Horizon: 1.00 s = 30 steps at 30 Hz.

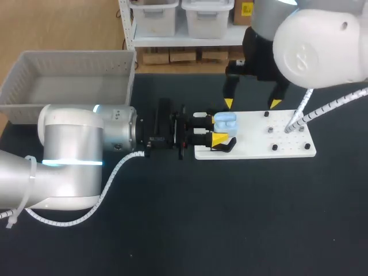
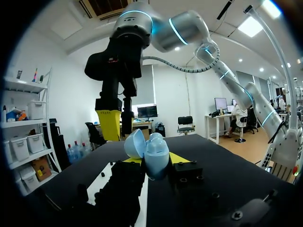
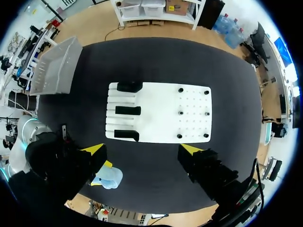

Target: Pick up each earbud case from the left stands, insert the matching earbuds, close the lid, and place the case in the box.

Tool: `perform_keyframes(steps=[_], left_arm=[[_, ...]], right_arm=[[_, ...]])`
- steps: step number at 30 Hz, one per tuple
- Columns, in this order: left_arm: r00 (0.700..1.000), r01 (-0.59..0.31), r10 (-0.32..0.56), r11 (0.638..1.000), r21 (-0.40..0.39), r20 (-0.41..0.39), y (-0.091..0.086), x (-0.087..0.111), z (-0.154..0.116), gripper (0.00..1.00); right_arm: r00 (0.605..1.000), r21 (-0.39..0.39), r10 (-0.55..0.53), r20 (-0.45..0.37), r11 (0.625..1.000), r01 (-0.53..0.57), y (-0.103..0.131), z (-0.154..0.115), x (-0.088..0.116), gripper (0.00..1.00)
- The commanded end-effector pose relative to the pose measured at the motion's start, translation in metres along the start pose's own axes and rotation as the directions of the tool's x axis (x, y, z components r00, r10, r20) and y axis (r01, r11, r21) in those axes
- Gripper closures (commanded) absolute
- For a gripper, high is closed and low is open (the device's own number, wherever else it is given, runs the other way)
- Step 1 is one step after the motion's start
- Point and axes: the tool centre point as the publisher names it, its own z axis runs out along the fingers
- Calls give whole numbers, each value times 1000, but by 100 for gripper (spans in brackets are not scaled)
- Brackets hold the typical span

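Observation:
A light blue earbud case [image 1: 225, 122] is held over the left end of the white board [image 1: 259, 150], with my left gripper [image 1: 220, 130] shut on it from the side. In the left wrist view the case [image 2: 152, 152] sits between the yellow tips with its lid raised. My right gripper [image 1: 251, 104] hangs open above the board's far edge, holding nothing. In the right wrist view its tips [image 3: 142, 150] spread wide above the board [image 3: 161, 113]. The case [image 3: 109, 178] lies off to one side there, apart from the right gripper. Three black stands [image 3: 128, 110] line one end of the board.
A grey basket [image 1: 23, 80] stands at the table's back left. Several small dark pegs [image 1: 269, 130] stick up from the board's right half. The dark tabletop in front of the board is bare. My right arm's finger [image 2: 110, 124] hangs just beyond the case.

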Motion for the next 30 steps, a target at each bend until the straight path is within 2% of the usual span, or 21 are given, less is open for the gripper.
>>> perform_keyframes(steps=[1, 18, 21, 26, 30], left_arm=[[1000, -3, 3, 1000, -7, 2, -1, 0, 0, 100], [1000, -3, 3, 1000, -7, 2, -1, 0, 0, 100], [1000, -3, 3, 1000, -7, 2, -1, 0, 0, 100], [1000, -3, 3, 1000, -7, 2, -1, 0, 0, 100], [998, 61, -59, 995, -78, 32, -2, -9, -14, 100]], right_arm=[[1000, -6, -9, -20, 1000, 9, -2, 3, 3, 0], [993, -48, -96, -66, 994, 93, 4, 2, 30, 0], [996, -44, -89, -10, 995, 89, 3, -5, 30, 0], [987, -71, -64, 145, 995, 75, 0, -44, 34, 0], [964, -82, -85, 253, 991, 109, 4, -75, 45, 0]])
